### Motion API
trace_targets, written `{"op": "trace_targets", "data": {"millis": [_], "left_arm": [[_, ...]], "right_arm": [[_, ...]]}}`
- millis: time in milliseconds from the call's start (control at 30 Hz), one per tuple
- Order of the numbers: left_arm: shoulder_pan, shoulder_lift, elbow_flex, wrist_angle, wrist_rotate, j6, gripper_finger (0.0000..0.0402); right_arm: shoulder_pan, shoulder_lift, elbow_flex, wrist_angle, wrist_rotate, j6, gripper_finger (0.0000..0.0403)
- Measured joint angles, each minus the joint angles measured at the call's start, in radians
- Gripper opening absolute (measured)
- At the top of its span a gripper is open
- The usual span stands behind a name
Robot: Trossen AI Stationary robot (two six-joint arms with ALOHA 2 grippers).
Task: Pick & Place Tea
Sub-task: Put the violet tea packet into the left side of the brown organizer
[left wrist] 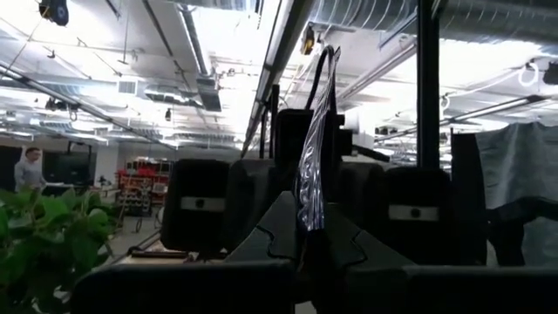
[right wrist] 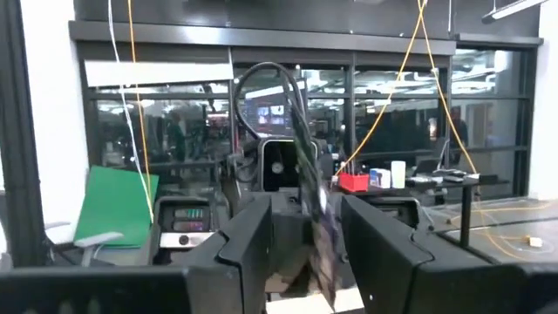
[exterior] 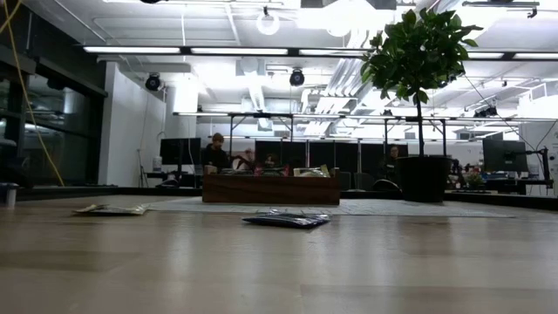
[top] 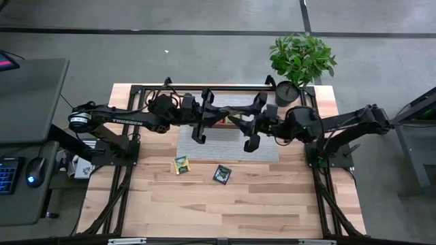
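Overhead, both dark arms met above the wooden tray (top: 219, 120), which sat on a grey mat (top: 228, 143) toward the back of the table (top: 231, 204). The left gripper (top: 221, 114) was clenched on a dark tea packet (left wrist: 311, 187), held on edge between its fingers. The right gripper (top: 240, 122) faced it with jaws parted around that same packet, though whether its pads touched the packet could not be told; it looked like a handover. Two more packets lay on the bare wood in front of the mat: a yellow-green packet (top: 181, 165) and, just beside it toward the right arm's side, a dark packet (top: 221, 174). Some tea showed in the tray from table level, so the job seemed partly done, with at least these three left to place.
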Motion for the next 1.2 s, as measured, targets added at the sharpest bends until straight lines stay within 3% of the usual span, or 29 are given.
{"op": "trace_targets", "data": {"millis": [267, 533, 1200], "left_arm": [[0.0, 0.0, 0.0, 0.003, 0.007, -0.019, 0.0], [0.0, 0.0, 0.0, 0.002, -0.003, -0.027, 0.0004], [0.001, 0.0, 0.0, -0.006, 0.031, -0.027, 0.0058]], "right_arm": [[0.0, -0.007, 0.008, -0.004, 0.009, -0.021, 0.0116], [0.0, -0.008, 0.008, -0.05, 0.013, -0.022, 0.0014], [0.003, -0.024, 0.008, -0.145, 0.108, 0.032, 0.0005]]}}
